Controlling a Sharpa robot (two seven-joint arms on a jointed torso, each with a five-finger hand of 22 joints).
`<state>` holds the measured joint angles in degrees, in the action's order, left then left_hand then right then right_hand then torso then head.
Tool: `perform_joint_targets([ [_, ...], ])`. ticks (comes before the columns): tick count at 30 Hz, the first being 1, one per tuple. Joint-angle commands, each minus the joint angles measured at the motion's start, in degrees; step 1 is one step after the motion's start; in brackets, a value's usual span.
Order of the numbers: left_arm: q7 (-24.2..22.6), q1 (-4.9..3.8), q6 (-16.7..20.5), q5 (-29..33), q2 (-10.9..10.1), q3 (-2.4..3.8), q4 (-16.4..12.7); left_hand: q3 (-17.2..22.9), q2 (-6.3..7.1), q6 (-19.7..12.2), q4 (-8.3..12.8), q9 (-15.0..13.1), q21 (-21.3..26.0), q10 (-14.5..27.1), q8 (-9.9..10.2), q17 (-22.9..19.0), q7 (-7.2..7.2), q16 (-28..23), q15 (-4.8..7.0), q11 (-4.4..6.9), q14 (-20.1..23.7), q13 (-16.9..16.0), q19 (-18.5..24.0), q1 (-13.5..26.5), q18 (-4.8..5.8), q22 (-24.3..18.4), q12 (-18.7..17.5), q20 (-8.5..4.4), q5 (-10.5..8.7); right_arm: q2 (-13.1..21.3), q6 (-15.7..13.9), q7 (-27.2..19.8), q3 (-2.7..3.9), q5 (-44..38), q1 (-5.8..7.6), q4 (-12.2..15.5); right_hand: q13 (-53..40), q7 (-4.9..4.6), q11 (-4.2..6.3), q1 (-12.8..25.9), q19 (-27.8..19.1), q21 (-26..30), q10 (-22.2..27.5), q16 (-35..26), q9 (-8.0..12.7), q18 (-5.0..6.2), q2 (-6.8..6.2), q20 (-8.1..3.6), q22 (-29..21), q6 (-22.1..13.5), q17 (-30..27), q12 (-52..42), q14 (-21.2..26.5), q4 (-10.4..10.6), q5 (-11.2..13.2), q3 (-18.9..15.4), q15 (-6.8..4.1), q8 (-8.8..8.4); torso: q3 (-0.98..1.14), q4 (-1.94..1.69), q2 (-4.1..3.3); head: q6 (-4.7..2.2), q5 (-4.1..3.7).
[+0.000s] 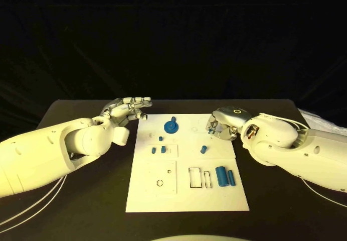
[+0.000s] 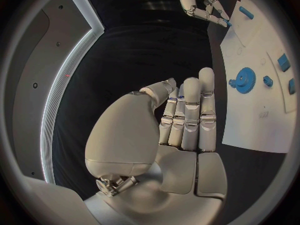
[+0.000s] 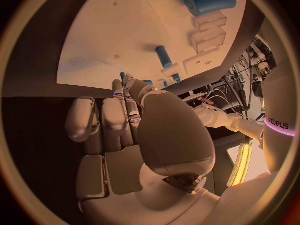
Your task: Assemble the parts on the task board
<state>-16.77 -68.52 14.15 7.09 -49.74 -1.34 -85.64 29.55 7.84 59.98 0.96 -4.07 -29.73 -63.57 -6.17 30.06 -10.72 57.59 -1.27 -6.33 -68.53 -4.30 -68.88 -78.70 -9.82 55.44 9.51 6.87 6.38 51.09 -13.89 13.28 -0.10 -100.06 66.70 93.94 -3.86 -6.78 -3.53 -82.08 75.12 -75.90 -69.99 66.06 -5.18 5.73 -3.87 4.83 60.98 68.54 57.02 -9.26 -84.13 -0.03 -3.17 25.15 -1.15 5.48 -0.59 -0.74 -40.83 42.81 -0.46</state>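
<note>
Presently the white rectangular task board (image 1: 186, 165) lies mid-table, small blue plastic parts scattered on it — gear-like blue disc (image 1: 170, 126) near its far edge. Left hand (image 1: 128, 111) hovers off the board's far-left corner, fingers straight, empty. Right hand (image 1: 222, 126) at the far-right edge — fingers curled, seemingly pinching a small blue piece (image 3: 122, 76), likely for insertion.

Lab: black-draped table (image 1: 87, 211), task board (image 1: 155, 201)

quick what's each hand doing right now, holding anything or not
Left hand: open, fingers straight, holding nothing, beside the task board.
Right hand: at the board's edge; holding a small blue piece.
</note>
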Motion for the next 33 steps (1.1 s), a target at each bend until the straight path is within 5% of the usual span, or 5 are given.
perform_joint_targets([
  [1,-1.6,-0.02,0.5,0.0,0.1,0.04,0.0,-0.4,-0.34,0.2,0.0,0.0,0.3,0.0,-0.2,-0.1,0.16,-0.3,-0.02,-0.09,0.5,0.0,0.1,0.1,-0.64,-0.1,0.2,-0.02,-0.23,0.1,-2.5,0.2,0.11,2.9,0.1,2.4,0.0,0.06,0.56,0.4,0.4,-0.3,-0.8,0.3,0.0,0.08,0.0,-0.12,0.1,0.4,0.1,0.3,-1.2,0.2,0.0,0.0,-0.41,0.11,-0.03,-0.1,0.0,0.04,0.1],
  [14,-1.7,-0.01,1.3,0.0,0.5,0.04,-0.2,-0.5,-0.35,0.2,0.0,0.0,0.4,0.0,-0.3,-0.2,0.18,-0.3,-0.02,-0.08,0.5,0.0,0.1,0.2,-0.63,-0.1,0.3,-0.02,-0.27,-3.3,-1.5,-1.4,0.12,6.7,-1.91,8.6,0.0,0.0,0.56,0.3,0.4,-0.3,-0.8,0.2,0.0,0.09,0.09,-0.21,0.1,0.2,-0.1,0.5,-1.2,0.0,-0.1,0.3,-0.45,0.03,-0.12,-0.09,0.03,0.33,1.48],
  [22,-1.9,-0.01,1.3,0.0,0.8,0.04,-0.8,-0.6,-0.35,0.2,0.0,0.0,0.4,0.0,-0.3,-0.2,0.18,-0.2,-0.01,-0.07,0.5,0.0,0.1,0.2,-0.64,-0.2,0.4,-0.02,-0.29,-6.7,-0.2,-2.8,-0.15,6.3,-4.81,7.7,0.0,-0.13,0.48,0.1,0.2,-0.2,-0.8,0.2,0.0,0.13,0.18,-0.28,-0.1,0.0,-0.3,0.7,-1.1,-0.3,-0.1,0.6,-0.43,-0.11,-0.11,-0.04,-0.06,0.92,2.99],
  [33,-1.8,0.03,1.2,0.0,1.0,0.04,-2.2,-0.6,-0.37,0.2,0.0,0.0,0.4,0.0,-0.3,-0.2,0.19,-0.2,-0.01,-0.06,0.5,0.0,0.1,0.2,-0.64,-0.2,0.4,-0.02,-0.29,-9.9,0.9,-4.0,-0.56,3.7,-8.08,6.2,0.0,-0.29,0.34,0.2,0.1,-0.1,-0.6,0.1,0.0,0.16,0.12,-0.28,-0.3,-0.2,-0.4,1.0,-1.1,-0.6,-0.1,0.7,-0.35,-0.25,-0.13,-0.07,-0.06,1.41,4.06],
])
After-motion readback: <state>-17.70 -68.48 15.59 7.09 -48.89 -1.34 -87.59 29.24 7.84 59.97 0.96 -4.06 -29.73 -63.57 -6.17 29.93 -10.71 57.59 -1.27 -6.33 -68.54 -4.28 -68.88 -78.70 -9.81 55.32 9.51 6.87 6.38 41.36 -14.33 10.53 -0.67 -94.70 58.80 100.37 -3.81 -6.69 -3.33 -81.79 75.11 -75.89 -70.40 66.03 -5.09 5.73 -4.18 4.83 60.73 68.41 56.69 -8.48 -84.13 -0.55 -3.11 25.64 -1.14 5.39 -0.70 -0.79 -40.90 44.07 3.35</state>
